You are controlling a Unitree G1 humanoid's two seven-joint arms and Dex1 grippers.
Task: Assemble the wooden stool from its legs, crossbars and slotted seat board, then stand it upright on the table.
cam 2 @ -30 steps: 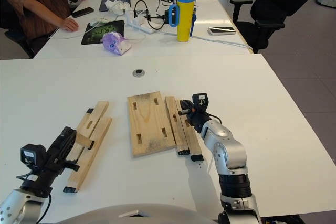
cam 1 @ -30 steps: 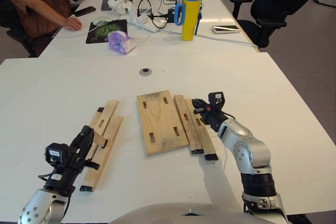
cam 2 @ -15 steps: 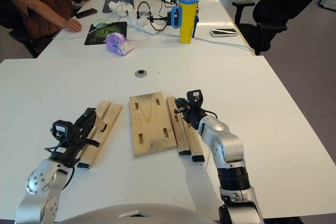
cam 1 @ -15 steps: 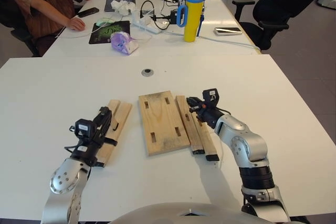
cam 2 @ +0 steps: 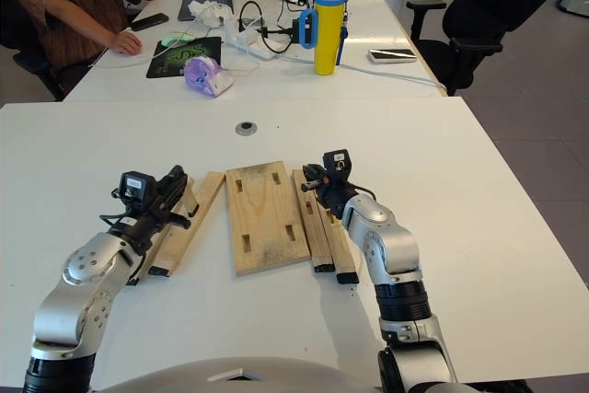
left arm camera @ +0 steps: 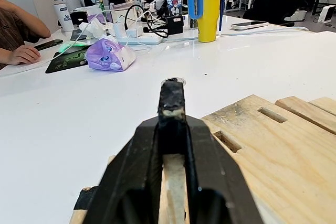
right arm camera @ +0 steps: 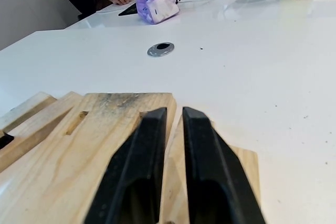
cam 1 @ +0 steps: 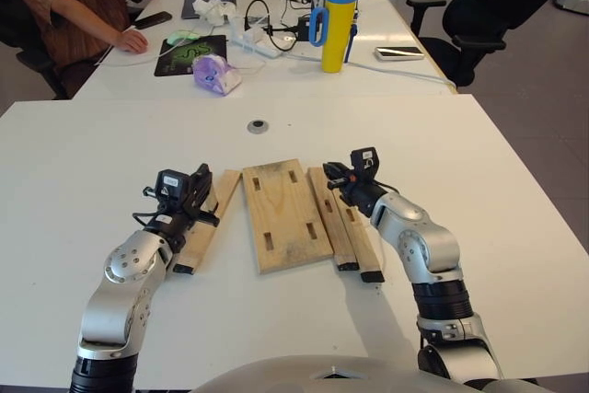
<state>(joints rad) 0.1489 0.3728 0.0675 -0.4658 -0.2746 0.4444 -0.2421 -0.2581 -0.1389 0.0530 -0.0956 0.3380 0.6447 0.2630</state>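
Wood — one seat board (cam 1: 285,213), four planks (cam 1: 329,218)

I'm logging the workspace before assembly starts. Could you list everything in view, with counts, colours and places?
table: one, white, nearest
seat board: one, pale wood with four slots, flat mid-table
right bars: two, pale wood with black ends, beside the board's right edge
left bars: at least two, pale wood, left of the board
grommet: one, metal, behind the board
far table: one, white, behind
tumbler: one, yellow with blue handle, far table
tissue pack: one, purple, far table
phones: two, far table
office chair: one, black, far right
left gripper: black, closed on one left bar
right gripper: black, over the right bars' far ends
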